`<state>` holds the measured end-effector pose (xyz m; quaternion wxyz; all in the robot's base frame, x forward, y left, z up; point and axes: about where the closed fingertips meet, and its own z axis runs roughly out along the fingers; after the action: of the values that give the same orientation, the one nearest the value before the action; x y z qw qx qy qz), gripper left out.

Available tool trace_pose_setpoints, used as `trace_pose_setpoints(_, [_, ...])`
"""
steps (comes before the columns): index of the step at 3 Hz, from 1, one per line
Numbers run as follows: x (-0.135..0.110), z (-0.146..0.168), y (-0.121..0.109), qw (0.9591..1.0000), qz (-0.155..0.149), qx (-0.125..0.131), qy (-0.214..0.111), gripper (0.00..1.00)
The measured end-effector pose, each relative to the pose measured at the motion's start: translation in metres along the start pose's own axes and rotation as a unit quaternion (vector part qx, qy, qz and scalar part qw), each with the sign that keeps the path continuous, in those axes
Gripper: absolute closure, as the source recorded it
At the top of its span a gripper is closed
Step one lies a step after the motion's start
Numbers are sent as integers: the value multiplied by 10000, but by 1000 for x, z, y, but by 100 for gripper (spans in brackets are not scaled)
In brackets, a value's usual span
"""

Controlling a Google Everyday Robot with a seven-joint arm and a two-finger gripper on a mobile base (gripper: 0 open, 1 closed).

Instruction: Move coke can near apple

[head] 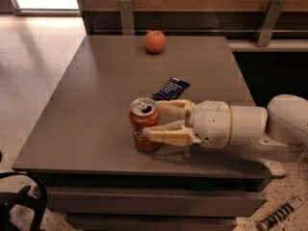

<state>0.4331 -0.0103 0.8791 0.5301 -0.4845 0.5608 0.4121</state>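
Observation:
The coke can stands upright near the front of the grey table, red with a silver top. My gripper reaches in from the right and its two cream fingers are closed around the can's sides. The apple sits at the far edge of the table, well behind the can and slightly to its right.
A flat dark blue snack packet lies just behind the gripper, between the can and the apple. A wooden wall with metal brackets runs behind the table. The table's front edge is close below the can. A dark object stands on the floor at lower left.

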Motion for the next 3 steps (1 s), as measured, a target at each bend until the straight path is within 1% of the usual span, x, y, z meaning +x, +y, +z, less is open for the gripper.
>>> trace_pose_setpoints(1, [-1,2,1,10000,-14,-23,3,100])
trace_pose_setpoints(2, [-1,2,1,10000,-14,-23,3,100])
trace_pose_setpoints(3, [-2,4,2,10000,-25,-41,6,87])
